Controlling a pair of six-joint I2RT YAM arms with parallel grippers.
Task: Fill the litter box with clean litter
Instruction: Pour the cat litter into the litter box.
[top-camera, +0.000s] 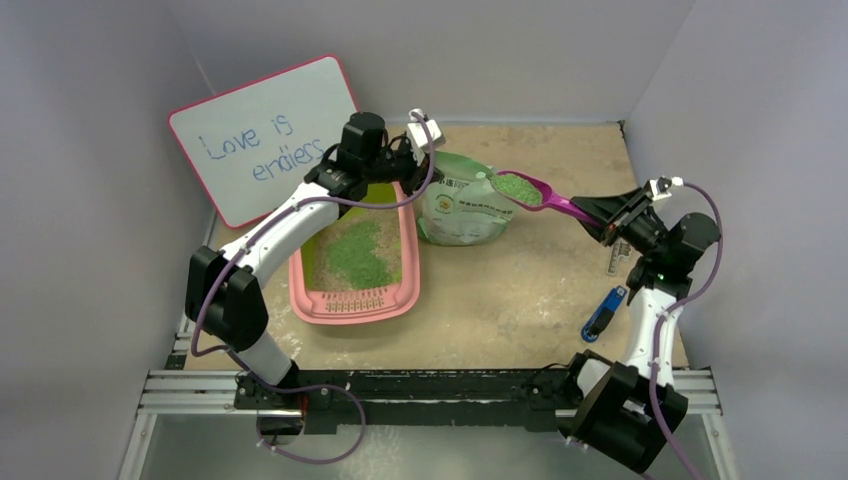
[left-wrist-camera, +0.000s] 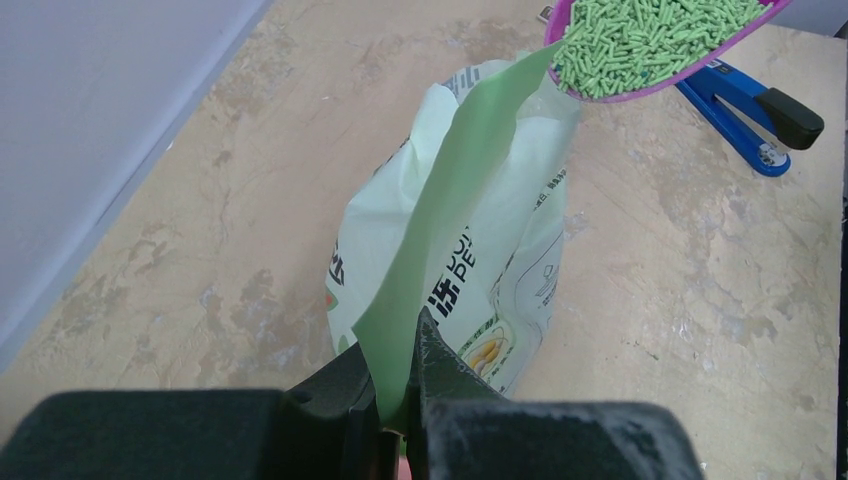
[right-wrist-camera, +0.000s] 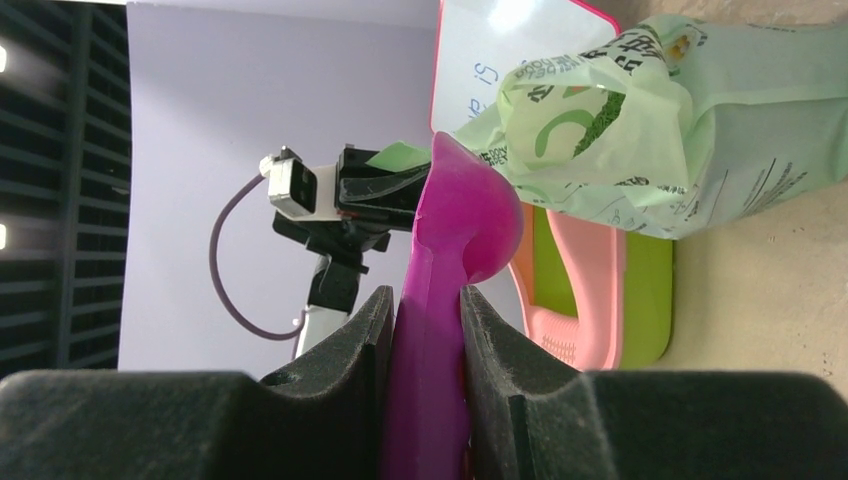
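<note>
Over the bag (top-camera: 460, 212), R gripper (top-camera: 608, 213) clamped on scoop (top-camera: 562, 206) handle, clean litter (top-camera: 517, 187) heaped inside; L gripper (left-wrist-camera: 398, 375) pinching bag's top flap, beside litter box (top-camera: 352, 309).

The right gripper (right-wrist-camera: 428, 300) is seen at the bottom centre of the frame. Its two black fingers (right-wrist-camera: 350, 340) are pressed against either side of the handle of a magenta scoop (right-wrist-camera: 470, 225), whose bowl is shown from underneath at mid-frame. Left of the bowl, the left gripper (right-wrist-camera: 408, 178) is closed on a green flap of a pale green printed bag (right-wrist-camera: 700, 130), by which the upper right is filled. A dark green patch (right-wrist-camera: 603, 112) is visible in the bag's folds; it may be granules, but it is blurred. Below the bag, the litter box (right-wrist-camera: 600, 300) is shown, pink outside and lime-green inside. At the top, a pink-rimmed whiteboard (right-wrist-camera: 490, 60) is partly covered by the bag.
</note>
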